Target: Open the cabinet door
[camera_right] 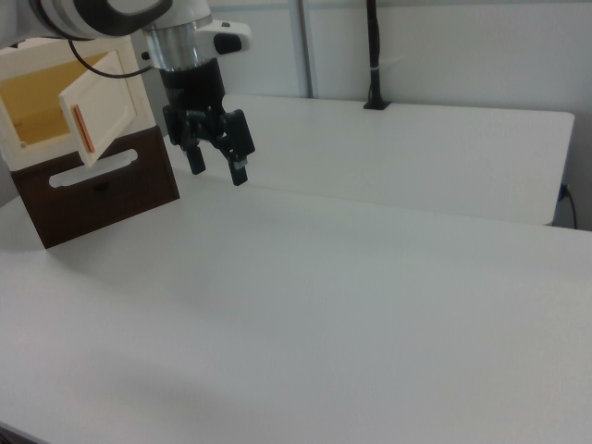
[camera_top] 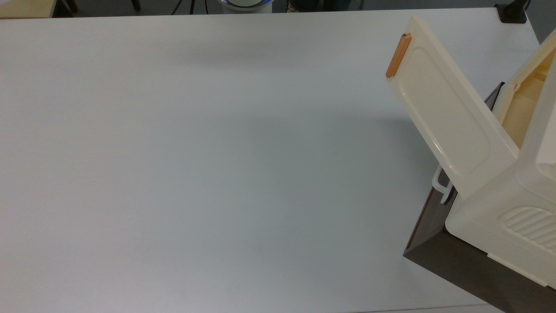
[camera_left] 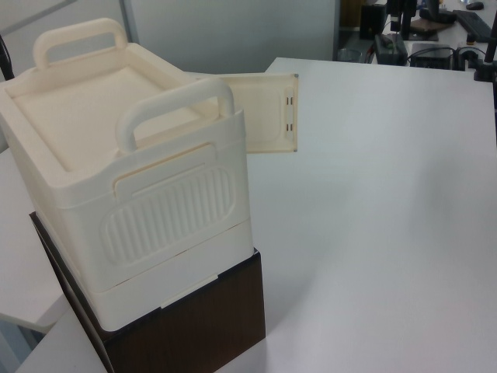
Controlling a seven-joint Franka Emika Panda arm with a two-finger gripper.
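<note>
The gripper [camera_right: 217, 165] is hanging in the upper left of the right view, its two dark fingers [camera_right: 238, 170] spread wide apart and pointing down, gripping nothing and touching nothing. It is hovering above the white table [camera_right: 370, 277], a little to the right view's right of the cabinet, with clear space between it and the door.

The cabinet door [camera_top: 443, 104] is standing swung open at the right side of the top view, reaching from the cream box [camera_top: 517, 204] at lower right up toward the upper right of the frame. Its orange-brown bar handle [camera_top: 398, 55] is running along the free edge, farthest from the box. In the right view the door [camera_right: 100, 116] is showing at the upper left, angled outward, with the yellowish inside of the box visible behind it. In the left view the door [camera_left: 264, 113] is jutting out past the box in the upper middle of the frame.

The cream box is sitting on top of a dark brown unit [camera_right: 97, 190] with a white loop handle [camera_top: 439, 184], which is showing just below the door's hinged end in the top view.
</note>
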